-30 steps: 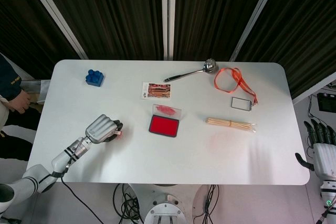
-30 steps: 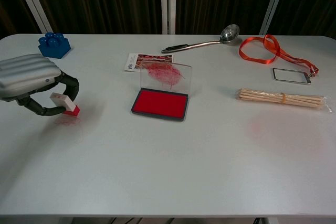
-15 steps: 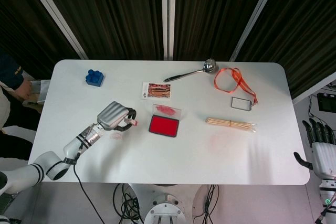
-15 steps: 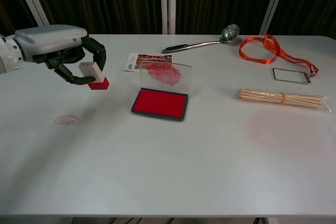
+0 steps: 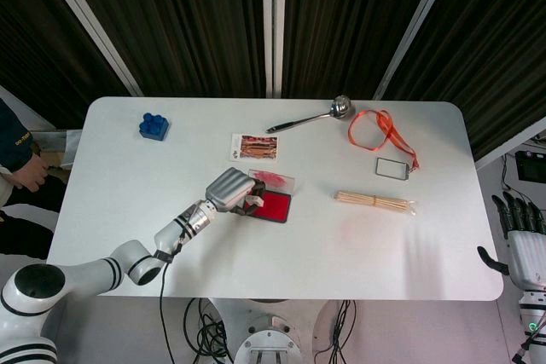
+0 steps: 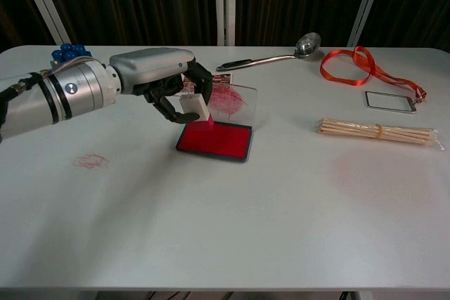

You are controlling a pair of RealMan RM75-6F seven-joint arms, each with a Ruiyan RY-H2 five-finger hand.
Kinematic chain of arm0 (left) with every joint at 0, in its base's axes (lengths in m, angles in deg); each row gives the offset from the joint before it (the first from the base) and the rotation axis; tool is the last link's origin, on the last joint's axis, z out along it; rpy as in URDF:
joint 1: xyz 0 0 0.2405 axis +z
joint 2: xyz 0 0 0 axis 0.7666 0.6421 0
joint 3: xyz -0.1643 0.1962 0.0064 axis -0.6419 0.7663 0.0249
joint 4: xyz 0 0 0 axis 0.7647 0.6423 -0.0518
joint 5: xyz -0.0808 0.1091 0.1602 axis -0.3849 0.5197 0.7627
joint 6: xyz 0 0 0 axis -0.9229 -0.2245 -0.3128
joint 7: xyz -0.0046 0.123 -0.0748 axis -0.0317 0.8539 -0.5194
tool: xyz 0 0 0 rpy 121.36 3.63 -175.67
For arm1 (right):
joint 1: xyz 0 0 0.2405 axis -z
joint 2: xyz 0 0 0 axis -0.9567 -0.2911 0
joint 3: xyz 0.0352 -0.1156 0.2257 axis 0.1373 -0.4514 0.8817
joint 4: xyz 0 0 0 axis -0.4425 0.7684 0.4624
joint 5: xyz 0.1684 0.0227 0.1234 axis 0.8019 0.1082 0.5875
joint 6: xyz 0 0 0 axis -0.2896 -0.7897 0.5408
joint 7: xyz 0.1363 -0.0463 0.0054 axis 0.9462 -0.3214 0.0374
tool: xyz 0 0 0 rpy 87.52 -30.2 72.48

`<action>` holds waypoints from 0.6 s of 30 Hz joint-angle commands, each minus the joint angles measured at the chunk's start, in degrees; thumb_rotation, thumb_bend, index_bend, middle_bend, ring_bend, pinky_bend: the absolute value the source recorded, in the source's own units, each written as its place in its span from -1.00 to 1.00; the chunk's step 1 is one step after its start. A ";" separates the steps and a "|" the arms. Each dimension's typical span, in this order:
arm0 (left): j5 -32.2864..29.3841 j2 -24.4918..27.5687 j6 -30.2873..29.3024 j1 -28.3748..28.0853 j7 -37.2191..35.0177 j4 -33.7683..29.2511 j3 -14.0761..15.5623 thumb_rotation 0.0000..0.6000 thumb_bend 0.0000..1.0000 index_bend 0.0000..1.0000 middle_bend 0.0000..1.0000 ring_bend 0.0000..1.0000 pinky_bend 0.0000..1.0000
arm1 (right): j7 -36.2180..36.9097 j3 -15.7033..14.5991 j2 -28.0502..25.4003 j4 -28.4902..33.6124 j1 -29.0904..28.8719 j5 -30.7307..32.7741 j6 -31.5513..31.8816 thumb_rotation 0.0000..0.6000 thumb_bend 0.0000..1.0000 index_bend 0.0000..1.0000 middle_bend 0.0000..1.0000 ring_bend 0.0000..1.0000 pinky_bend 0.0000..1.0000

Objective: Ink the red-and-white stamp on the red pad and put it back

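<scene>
Left hand [image 6: 165, 79] pinches the red-and-white stamp [image 6: 196, 109] by its white upper body, red face down, just over the far-left part of the red ink pad [image 6: 214, 139]. Stamp looks light, rigid, slick plastic; gripping the white sides seems best. No readable writing. Right hand [image 5: 520, 249] far right, fingers apart, holding nothing.

White table [image 5: 171, 236] — red pad [image 6: 214, 139], ladle [image 5: 307, 117], lanyard [image 5: 380, 132], skewers [image 6: 377, 131]
</scene>
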 commanded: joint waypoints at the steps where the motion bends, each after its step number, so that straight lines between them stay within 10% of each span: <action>1: -0.94 -3.63 1.06 -1.77 0.38 3.32 -0.97 1.00 -0.19 0.25 0.22 0.83 1.00 | 0.12 -0.09 0.06 -0.11 0.02 -0.13 0.01 1.00 -0.73 -1.00 -1.00 -1.00 -1.00; 18: -0.47 -9.64 3.51 -6.30 3.48 12.97 -0.53 1.00 -0.14 0.26 0.23 0.83 1.00 | 2.64 -0.13 -0.34 -1.11 0.52 0.38 -0.14 1.00 -0.69 -1.00 -1.00 -1.00 -1.00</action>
